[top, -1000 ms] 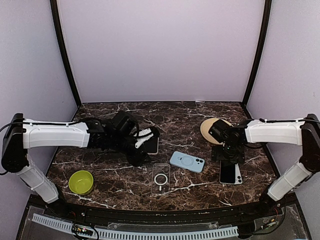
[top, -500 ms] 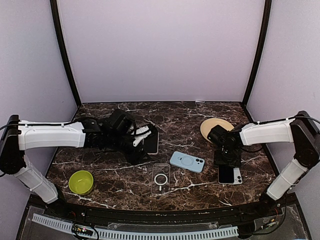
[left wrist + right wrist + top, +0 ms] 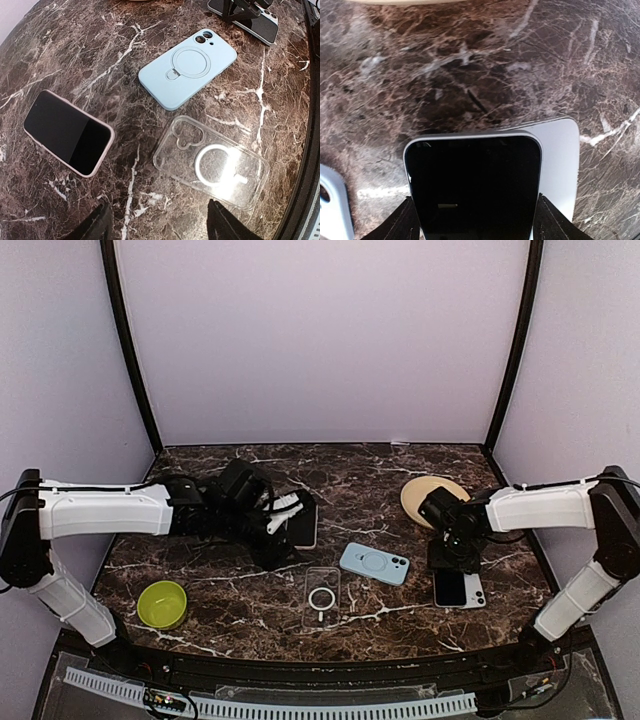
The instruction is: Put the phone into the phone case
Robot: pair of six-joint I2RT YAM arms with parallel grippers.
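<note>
A black-screened phone point(image 3: 472, 185) with a pale rim lies at the right of the table point(image 3: 461, 592). My right gripper point(image 3: 472, 220) is shut on it, one finger pressed against each long side. A pale slab point(image 3: 560, 160) shows behind the phone, offset to the right. A clear phone case point(image 3: 321, 597) lies near the front centre, and a light blue case point(image 3: 374, 563) lies between it and the phone. My left gripper point(image 3: 278, 540) hovers open over bare marble beside the clear case point(image 3: 212, 162), holding nothing.
A second phone with a pink rim point(image 3: 303, 525) lies screen up by my left gripper, also visible in the left wrist view point(image 3: 67, 132). A tan plate point(image 3: 435, 495) sits behind my right gripper. A green bowl point(image 3: 162, 603) stands front left.
My right gripper has come down over the phone and its fingers have closed in against the phone's sides. The phone has shifted slightly. The left arm has barely moved.
</note>
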